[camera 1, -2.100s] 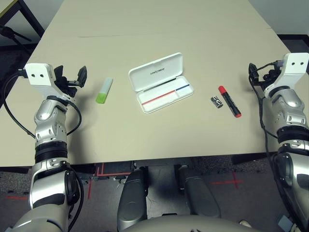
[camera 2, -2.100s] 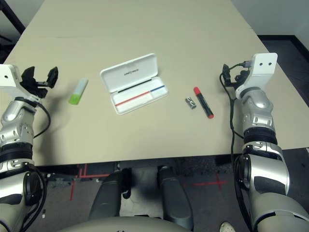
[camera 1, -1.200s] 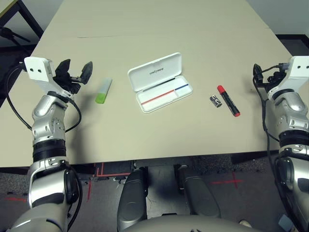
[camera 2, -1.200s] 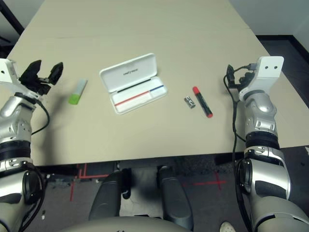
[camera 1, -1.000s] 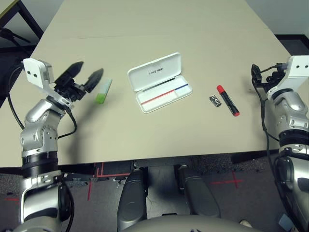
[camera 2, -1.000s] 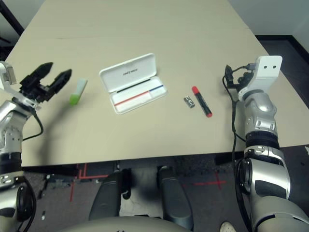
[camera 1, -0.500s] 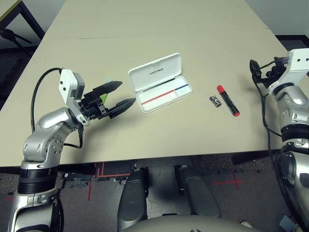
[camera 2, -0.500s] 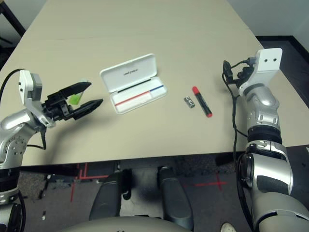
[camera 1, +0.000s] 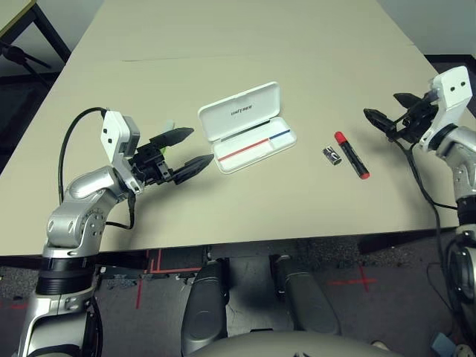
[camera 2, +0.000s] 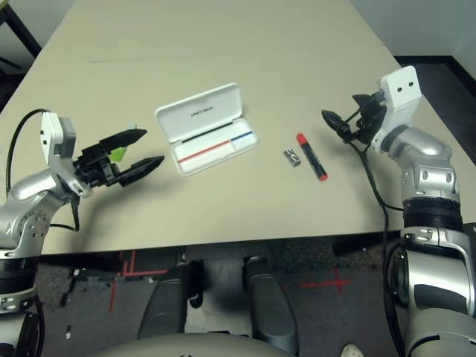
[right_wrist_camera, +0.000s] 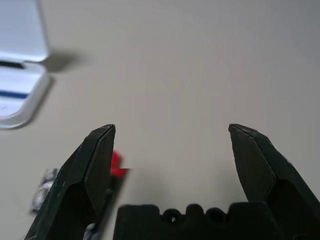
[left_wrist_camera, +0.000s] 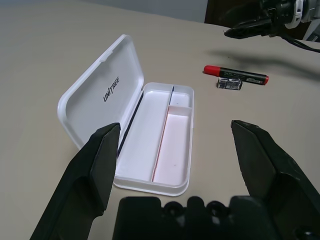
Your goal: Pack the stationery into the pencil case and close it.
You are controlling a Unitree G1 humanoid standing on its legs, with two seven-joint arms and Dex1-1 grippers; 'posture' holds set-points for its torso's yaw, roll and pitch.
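The pencil case (camera 1: 248, 126) is white, with small dark lettering on its lid and a thin red-and-blue line inside. The marker (camera 1: 352, 155) is black with a red cap and a red end; beside it lies a tiny black-and-silver piece (camera 1: 332, 155). The counter (camera 1: 245, 52) is plain beige. Both end effectors, left (camera 1: 182, 149) and right (camera 1: 388, 111), are black on white housings.
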